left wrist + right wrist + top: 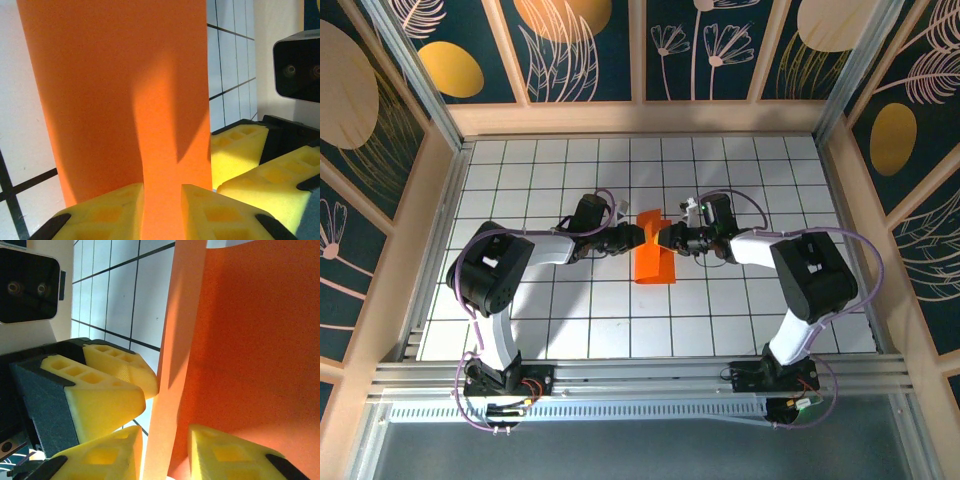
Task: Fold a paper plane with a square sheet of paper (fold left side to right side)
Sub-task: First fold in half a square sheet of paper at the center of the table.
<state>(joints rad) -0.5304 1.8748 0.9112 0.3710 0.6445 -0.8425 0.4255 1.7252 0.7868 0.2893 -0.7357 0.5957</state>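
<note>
The square sheet of paper (pixel 655 262) lies folded into a narrow orange strip mid-table, its far end lifted off the grid. My left gripper (pixel 640 238) and right gripper (pixel 670 240) face each other across that raised end. In the left wrist view the orange paper (pixel 110 75) runs down into the gap of the left gripper (pixel 162 212), whose jaws stand a narrow gap apart. In the right wrist view a pale upright flap of the paper (pixel 250 340) passes between the jaws of the right gripper (pixel 165 457), also slightly apart. The paper looks loose in both gaps.
The white grid table (pixel 560 310) is boxed in by wooden walls (pixel 440 220) at left, right and back. A metal rail (pixel 640 375) with both arm bases runs along the near edge. The two grippers' yellow fingers (pixel 240 150) nearly touch.
</note>
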